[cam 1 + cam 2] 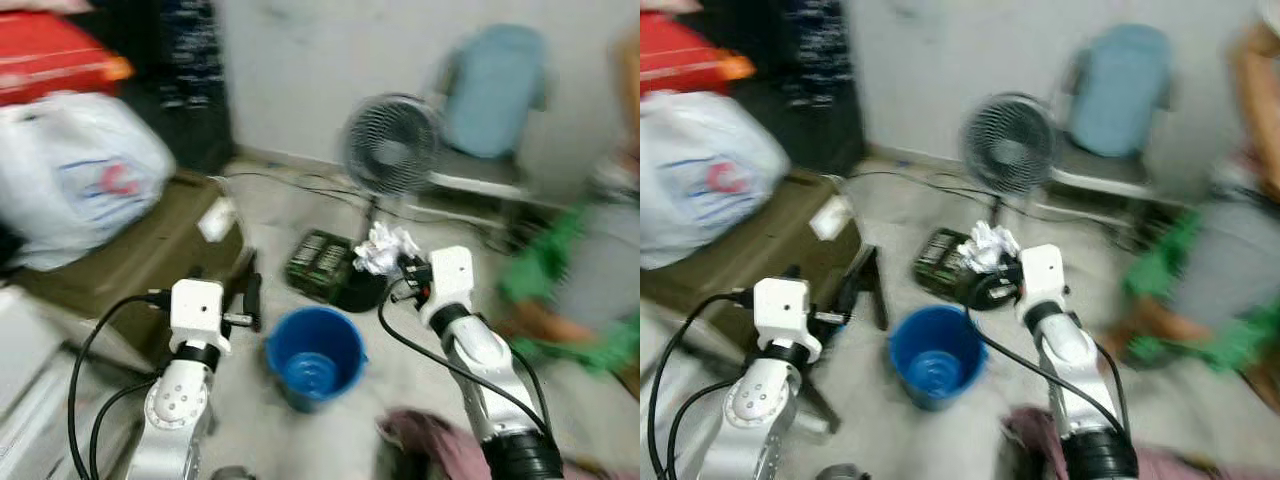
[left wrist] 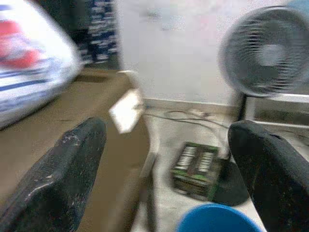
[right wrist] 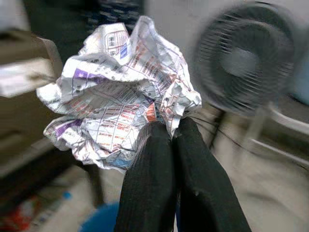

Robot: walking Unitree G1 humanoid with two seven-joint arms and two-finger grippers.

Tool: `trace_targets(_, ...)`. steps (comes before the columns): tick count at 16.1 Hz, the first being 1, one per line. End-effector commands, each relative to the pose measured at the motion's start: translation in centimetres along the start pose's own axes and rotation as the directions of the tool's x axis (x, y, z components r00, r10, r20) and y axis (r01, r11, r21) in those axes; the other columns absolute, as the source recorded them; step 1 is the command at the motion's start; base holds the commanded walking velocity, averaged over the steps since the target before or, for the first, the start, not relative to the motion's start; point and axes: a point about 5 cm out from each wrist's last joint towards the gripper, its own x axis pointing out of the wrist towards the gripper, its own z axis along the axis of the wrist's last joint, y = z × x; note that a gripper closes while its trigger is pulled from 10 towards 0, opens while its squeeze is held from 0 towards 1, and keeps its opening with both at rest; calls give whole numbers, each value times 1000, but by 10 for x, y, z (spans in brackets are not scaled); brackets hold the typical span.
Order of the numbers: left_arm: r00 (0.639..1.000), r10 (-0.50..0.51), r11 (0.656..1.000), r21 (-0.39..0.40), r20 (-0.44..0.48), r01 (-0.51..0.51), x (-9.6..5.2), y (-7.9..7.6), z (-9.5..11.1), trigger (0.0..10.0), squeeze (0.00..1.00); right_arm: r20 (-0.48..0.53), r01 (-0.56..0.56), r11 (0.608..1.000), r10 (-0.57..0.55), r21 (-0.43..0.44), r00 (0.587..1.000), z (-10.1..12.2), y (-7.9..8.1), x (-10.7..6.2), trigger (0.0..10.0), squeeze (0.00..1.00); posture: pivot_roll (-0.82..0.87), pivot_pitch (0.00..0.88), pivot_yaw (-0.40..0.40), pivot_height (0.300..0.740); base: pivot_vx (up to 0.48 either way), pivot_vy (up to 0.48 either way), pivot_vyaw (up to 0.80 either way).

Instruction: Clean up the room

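While the right gripper (image 3: 166, 130) was clamped on the crumpled paper (image 3: 120, 92), apparently beyond the blue bucket (image 1: 315, 355), the left gripper (image 2: 169, 169) stood open; next, paper over the bucket, then release

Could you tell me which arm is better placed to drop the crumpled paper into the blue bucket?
The right: its tool is shut on the crumpled paper, near the blue bucket. The left tool is open.

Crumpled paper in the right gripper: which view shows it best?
The right wrist view: the crumpled paper is large and sharp, pinched by the right gripper. Both eye views show it small and blurred, beyond the blue bucket.
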Motion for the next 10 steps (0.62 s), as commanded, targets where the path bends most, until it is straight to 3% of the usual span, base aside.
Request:
trace_targets(1,1000,9,1000,13,-4,-9,0,4,0,10000,0,17,-23,1000,24,-10,1000,6,7,4,10000,0,24,0,-85,740,307,0,0)
trace_targets(4,1000,11,1000,11,-6,-11,1,4,-1,10000,0,17,-27,1000,27,-14,999,5,6,4,10000,0,25,0,-85,740,289,0,173)
trace_targets(8,1000,11,1000,15,-6,-11,1,5,-1,10000,0,17,-28,999,28,-17,999,5,7,6,10000,0,23,0,-87,740,0,0,744)
trace_targets(10,1000,12,1000,14,-4,-12,2,5,0,10000,0,17,-28,999,28,-15,999,5,7,7,10000,0,21,0,-88,740,120,0,0)
